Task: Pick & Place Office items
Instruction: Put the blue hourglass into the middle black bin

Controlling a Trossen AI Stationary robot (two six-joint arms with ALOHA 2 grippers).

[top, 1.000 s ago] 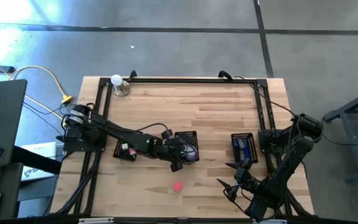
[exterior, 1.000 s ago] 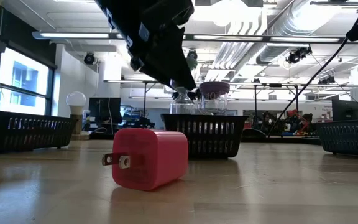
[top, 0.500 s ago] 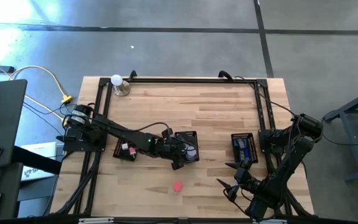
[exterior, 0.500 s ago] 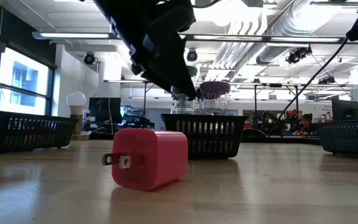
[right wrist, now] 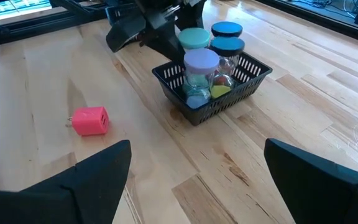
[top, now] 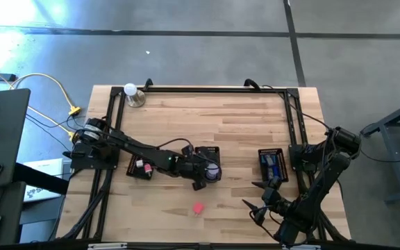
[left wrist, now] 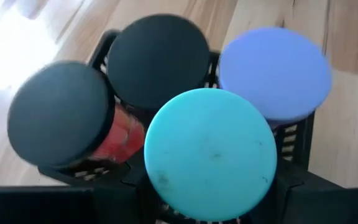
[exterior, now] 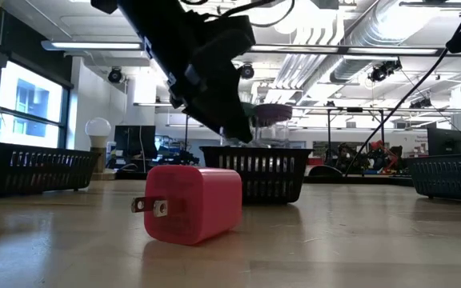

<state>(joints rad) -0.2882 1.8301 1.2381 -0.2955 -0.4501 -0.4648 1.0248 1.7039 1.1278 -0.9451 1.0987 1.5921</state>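
A black mesh tray (right wrist: 244, 79) at mid-table holds several clear jars: one with a purple lid (right wrist: 201, 61) and two with dark lids (left wrist: 157, 59). My left gripper (left wrist: 207, 200) is over the tray's near-left corner, shut on a teal-lidded jar (left wrist: 211, 152) that stands upright among the others (right wrist: 194, 38). A pink plug block (top: 198, 207) lies on its side on the wood nearer the front edge. My right gripper (right wrist: 197, 186) waits open near the front right (top: 257, 205), holding nothing. My left gripper has the teal-lidded jar between its two fingers, on the jar's sides just under the lid (right wrist: 184, 43). In the wrist view the lid hides where they meet. The fingers slant down from the table's left. The jar stays upright inside the tray; whether its base rests there is hidden.
A second mesh tray (top: 139, 169) with a pink piece sits at the left, and a third (top: 272, 164) with blue pieces at the right. A white ball on a metal base (top: 131, 91) stands at the far left corner. Bare wood lies around the pink block.
My left gripper has sunk toward the middle tray with the teal-lidded jar, still shut on it and upright. In the low view that tray has shifted a little toward the table's left.
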